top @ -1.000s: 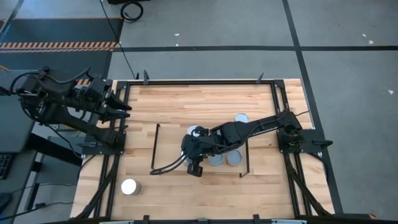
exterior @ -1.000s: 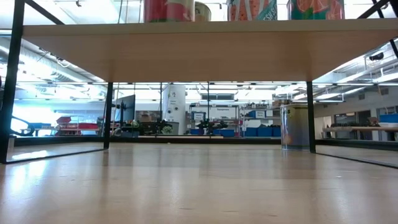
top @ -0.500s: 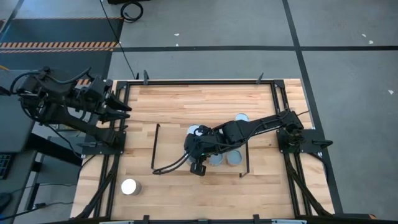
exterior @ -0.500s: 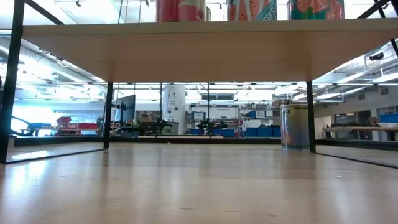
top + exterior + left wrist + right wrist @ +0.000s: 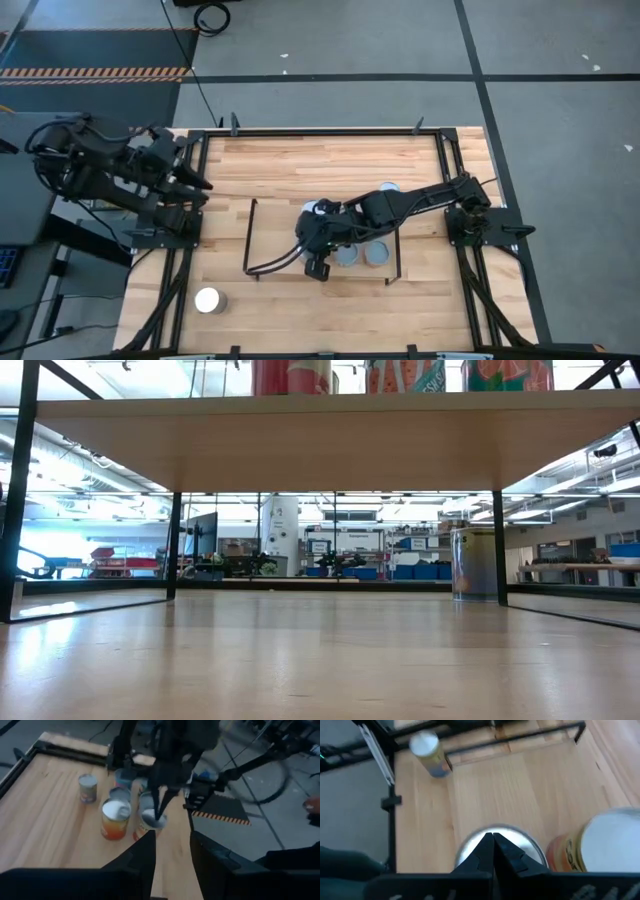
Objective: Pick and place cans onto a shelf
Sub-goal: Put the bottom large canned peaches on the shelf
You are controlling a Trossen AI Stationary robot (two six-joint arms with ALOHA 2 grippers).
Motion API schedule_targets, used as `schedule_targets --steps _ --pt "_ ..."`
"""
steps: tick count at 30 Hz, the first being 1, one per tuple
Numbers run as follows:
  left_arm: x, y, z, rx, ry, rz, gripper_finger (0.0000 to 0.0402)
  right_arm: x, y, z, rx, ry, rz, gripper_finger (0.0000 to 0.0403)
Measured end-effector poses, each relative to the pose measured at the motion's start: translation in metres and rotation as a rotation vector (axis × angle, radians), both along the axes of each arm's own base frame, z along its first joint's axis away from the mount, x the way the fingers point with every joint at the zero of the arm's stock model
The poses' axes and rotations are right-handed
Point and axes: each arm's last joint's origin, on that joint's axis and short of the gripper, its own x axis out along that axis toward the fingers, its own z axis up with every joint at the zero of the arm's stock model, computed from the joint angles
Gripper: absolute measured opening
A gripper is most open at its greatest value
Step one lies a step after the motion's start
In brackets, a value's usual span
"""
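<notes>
The shelf (image 5: pixel 278 240) is a low light-wood board with black end frames; the low view shows its underside (image 5: pixel 320 440). Several cans stand on it (image 5: pixel 377 253), and their bases show in the low view (image 5: pixel 290 375). My right gripper (image 5: pixel 492 836) is shut and points down over the silvery lid (image 5: pixel 520 851) of one can on the shelf; it also shows in the left wrist view (image 5: pixel 160 815). My left gripper (image 5: pixel 172 842) is open and empty at the table's left edge (image 5: pixel 197 186). My right gripper's shut fingertips come from above onto the lid of the upright can (image 5: pixel 152 820), near the lid's rim. I cannot tell whether they touch the lid or stand just above it.
One can (image 5: pixel 208 299) stands on the table near the front left corner. Another can (image 5: pixel 386 189) stands on the table just beyond the shelf's far right end and shows in the low view (image 5: pixel 475 565). An orange-labelled can (image 5: pixel 115 817) stands beside the right gripper.
My right gripper has risen a little over the shelf. In the low view the leftmost can on the shelf has slid to the right and now hides a paler can behind it. My left arm has shifted slightly at the left edge.
</notes>
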Motion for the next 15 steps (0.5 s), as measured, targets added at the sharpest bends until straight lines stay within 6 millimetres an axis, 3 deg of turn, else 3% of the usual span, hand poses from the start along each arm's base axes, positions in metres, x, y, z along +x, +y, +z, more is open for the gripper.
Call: schedule_targets --steps 3,6,11,15 --pt "0.005 -0.003 -0.01 -0.035 0.072 -0.052 0.0126 -0.006 -0.001 0.012 0.015 -0.041 -0.001 0.0007" --pt "0.01 -0.011 -0.029 -0.176 0.232 -0.155 0.0126 -0.018 -0.001 0.028 0.028 -0.083 0.003 0.0007" --pt "0.014 -0.033 -0.072 -0.364 0.538 -0.235 0.0126 -0.041 0.002 0.055 -0.003 -0.169 -0.025 0.0007" --pt "0.009 -0.053 -0.111 -0.39 0.755 -0.242 0.0126 -0.06 0.005 0.073 -0.042 -0.234 -0.043 0.0007"
